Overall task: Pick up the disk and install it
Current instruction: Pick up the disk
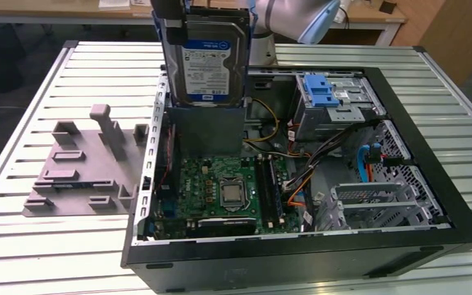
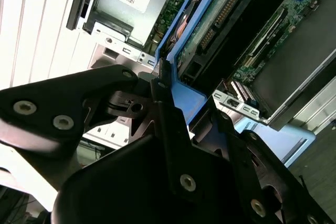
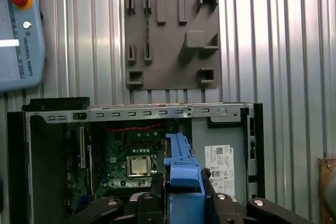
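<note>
In the exterior view we see the disk (image 1: 209,61) upright, label showing, held above the open computer case (image 1: 441,160); the first wrist view gives us the jaws clamped on its blue frame (image 3: 181,178)

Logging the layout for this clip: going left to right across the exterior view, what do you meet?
Grey fixture plate → the disk, held on end → blue latch.

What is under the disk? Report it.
Under the disk, inside the open computer case, sit a grey box and the green circuit board. The disk covers part of the box.
</note>
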`<move>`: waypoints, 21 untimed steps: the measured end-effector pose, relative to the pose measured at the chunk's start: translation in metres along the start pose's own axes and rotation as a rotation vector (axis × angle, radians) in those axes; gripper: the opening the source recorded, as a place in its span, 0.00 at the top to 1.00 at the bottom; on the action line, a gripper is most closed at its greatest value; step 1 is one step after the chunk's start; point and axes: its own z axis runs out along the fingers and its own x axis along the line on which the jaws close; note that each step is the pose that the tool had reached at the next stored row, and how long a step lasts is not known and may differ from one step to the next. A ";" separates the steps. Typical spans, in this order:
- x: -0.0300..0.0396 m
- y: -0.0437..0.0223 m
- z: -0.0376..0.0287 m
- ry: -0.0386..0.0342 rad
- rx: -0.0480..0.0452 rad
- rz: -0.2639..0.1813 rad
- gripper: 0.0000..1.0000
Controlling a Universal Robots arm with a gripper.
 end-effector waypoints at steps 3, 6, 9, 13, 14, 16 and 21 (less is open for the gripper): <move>0.0006 -0.0043 0.0000 0.0000 0.0000 0.000 0.64; 0.0011 -0.0086 0.0000 0.0000 0.0000 0.001 0.64; 0.0017 -0.0129 0.0000 0.0000 0.0000 0.001 0.64; 0.0025 -0.0186 0.0000 0.0000 0.0001 0.002 0.64; 0.0027 -0.0201 0.0000 0.0000 0.0001 0.002 0.64; 0.0031 -0.0229 0.0000 0.0000 0.0001 0.002 0.64; 0.0040 -0.0300 0.0000 0.0000 0.0001 0.003 0.64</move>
